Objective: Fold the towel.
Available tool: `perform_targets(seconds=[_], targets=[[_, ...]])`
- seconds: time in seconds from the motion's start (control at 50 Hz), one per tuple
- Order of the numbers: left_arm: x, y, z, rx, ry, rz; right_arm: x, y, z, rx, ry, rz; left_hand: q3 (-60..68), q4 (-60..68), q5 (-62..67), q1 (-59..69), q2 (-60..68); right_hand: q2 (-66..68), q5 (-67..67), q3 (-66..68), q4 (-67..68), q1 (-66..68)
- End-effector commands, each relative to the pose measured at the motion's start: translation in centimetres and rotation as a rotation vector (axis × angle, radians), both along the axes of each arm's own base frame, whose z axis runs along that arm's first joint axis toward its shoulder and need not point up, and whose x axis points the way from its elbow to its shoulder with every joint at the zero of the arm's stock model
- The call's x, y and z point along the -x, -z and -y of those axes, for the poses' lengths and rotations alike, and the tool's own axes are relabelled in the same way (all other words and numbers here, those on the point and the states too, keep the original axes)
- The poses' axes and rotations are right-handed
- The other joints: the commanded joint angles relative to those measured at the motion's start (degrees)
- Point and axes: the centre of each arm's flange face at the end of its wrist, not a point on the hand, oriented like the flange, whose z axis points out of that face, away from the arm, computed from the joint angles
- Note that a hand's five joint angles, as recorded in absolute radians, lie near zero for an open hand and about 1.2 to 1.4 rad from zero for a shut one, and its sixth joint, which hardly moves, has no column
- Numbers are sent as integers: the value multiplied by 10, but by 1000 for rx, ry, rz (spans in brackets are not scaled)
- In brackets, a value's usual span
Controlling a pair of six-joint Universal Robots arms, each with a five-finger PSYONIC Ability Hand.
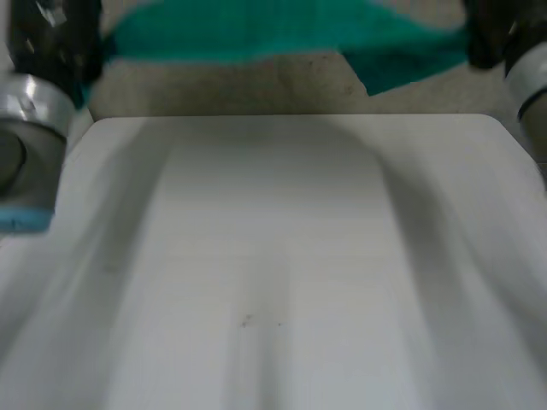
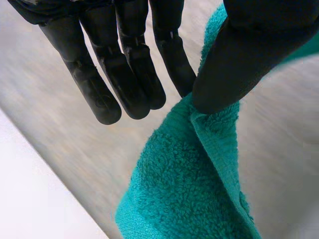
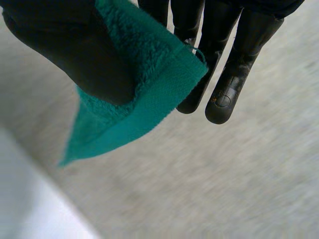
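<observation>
Towel (image 1: 256,34): teal terry cloth, off the table (image 1: 273,256) and held in the air past its far edge. In the head view we see it stretched sideways between both hands, with the beige floor (image 1: 256,85) under it. Its lower edge sits higher in the middle and a loose flap hangs toward the right end.

Left hand (image 1: 51,43): at the towel's left end. In the left wrist view we see this hand (image 2: 124,74) with its fingers (image 2: 102,97) straight and side by side, all their tips but the index clear of the cloth. The thumb (image 2: 234,64) lies across the towel (image 2: 189,189) and clamps it. The hemmed edge runs down from under the thumb tip, and the cloth hangs below in a fold. The white table edge (image 2: 30,199) shows beside the fingers.

Right hand (image 1: 491,34): at the towel's right end. In the right wrist view the hand (image 3: 239,59) has a corner of the towel (image 3: 149,74) pinched between thumb (image 3: 75,50) and fingers (image 3: 222,99). The hem and a small loop of thread stick out at the corner. A pointed flap hangs below the thumb, over the floor, near the table edge (image 3: 30,209).

Arms: grey joint of the left arm (image 1: 26,128) over the table's left side, right arm (image 1: 530,77) at its far right corner.
</observation>
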Motion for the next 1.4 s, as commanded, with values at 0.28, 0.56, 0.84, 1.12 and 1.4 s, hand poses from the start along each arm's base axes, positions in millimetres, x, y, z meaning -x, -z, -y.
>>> perform_targets(seconds=[0.28,0.56,0.84,1.12,1.4], targets=[[-10,192,-38,-567,28,147,5,184,-13,-550,-18,-151,115,116,154,164,114,125,128,122,117,240],[-30,191,-46,-690,-14,148,44,186,-6,-587,53,-119,-217,-217,-179,-169,-218,125,128,122,117,240],[-48,199,-54,-868,-18,102,54,189,0,-599,65,-109,-284,-284,-246,-236,-286,125,128,122,117,240],[-56,202,-68,-928,-33,95,53,191,-1,-605,60,-110,-397,-397,-359,-349,-398,125,128,122,117,240],[-56,203,-56,-839,-35,88,53,195,-5,-621,57,-114,-325,-325,-287,-276,-326,125,128,122,117,240]])
